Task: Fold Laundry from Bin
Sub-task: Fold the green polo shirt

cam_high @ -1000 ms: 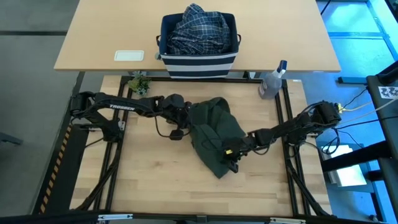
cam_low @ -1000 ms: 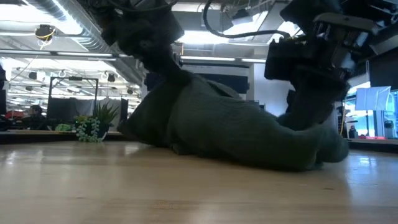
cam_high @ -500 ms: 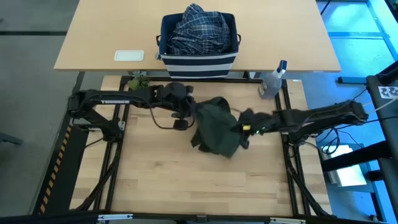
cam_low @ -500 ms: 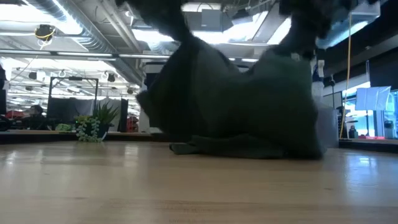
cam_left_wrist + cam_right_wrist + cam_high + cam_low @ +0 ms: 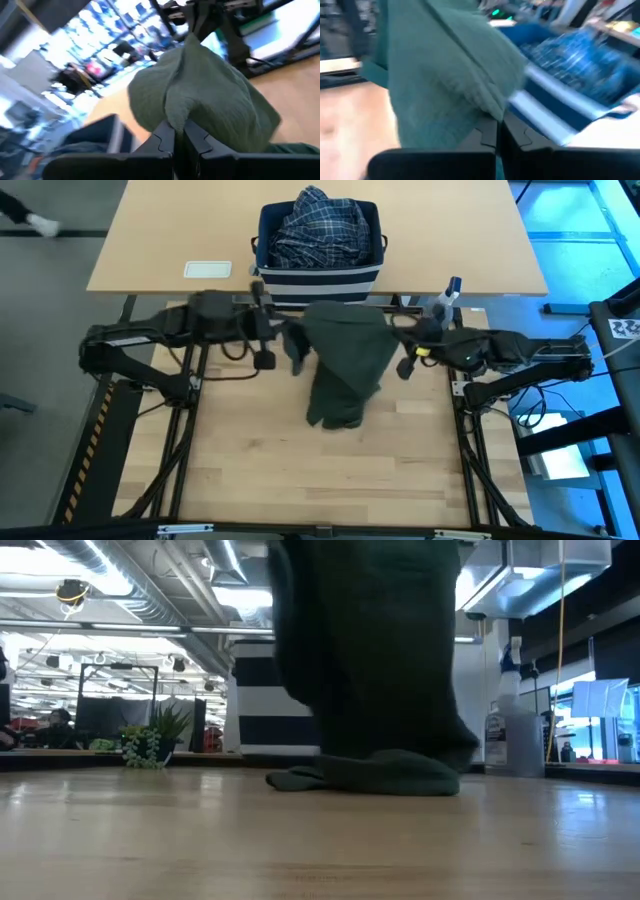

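a pale wooden table [image 5: 240, 470] framed by black rails carries both arms; just behind it stands a lighter tabletop [image 5: 160, 240]. on that back tabletop sits the navy striped bin [image 5: 320, 278], with a blue-and-white plaid shirt [image 5: 318, 225] heaped inside, and a small white tray [image 5: 208, 270] lies well to its left. a clear spray bottle [image 5: 437, 310] stands at the table's far right corner, and a little green plant [image 5: 150, 745] shows at the far left edge in the low view, with a lit workshop beyond.

the dark olive-green garment [image 5: 345, 360] hangs lifted between the two grippers near the table's far edge, just in front of the bin; its lower end is bunched on the wood. the left gripper [image 5: 292, 340] reaches in from the left and is clamped on the cloth's upper left edge. the right gripper [image 5: 400, 340] reaches in from the right, fingers [image 5: 490, 137] pinched on the upper right edge.
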Available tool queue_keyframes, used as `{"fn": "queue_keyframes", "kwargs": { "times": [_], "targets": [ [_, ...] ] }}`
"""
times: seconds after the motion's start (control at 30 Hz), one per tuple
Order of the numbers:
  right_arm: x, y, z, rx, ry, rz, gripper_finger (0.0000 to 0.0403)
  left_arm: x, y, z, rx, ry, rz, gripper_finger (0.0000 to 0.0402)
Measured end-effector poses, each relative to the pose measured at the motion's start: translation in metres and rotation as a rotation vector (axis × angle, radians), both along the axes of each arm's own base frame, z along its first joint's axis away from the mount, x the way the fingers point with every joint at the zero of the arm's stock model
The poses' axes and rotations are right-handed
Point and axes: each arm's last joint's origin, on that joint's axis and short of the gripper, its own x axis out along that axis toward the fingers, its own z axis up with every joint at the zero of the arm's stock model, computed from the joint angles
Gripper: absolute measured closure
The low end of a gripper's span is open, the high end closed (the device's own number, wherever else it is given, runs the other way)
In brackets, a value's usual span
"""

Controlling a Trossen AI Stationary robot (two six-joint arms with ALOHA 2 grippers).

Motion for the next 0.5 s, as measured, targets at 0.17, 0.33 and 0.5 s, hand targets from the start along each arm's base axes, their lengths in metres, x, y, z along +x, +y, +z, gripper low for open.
{"fn": "queue_keyframes", "kwargs": {
  "times": [0.17,0.33,0.5],
  "targets": [
    [-0.001,-0.008,0.022,-0.090,-0.024,-0.081,0.0402,-0.011,-0.005,0.020,0.071,-0.044,0.046,0.0401],
    [0.002,-0.021,0.033,-0.152,-0.039,-0.133,0.0403,-0.016,-0.004,0.033,0.141,-0.058,0.097,0.0401],
    [0.007,-0.035,0.041,-0.205,-0.050,-0.181,0.0403,-0.020,0.005,0.039,0.173,-0.058,0.176,0.0401]
  ]
}}
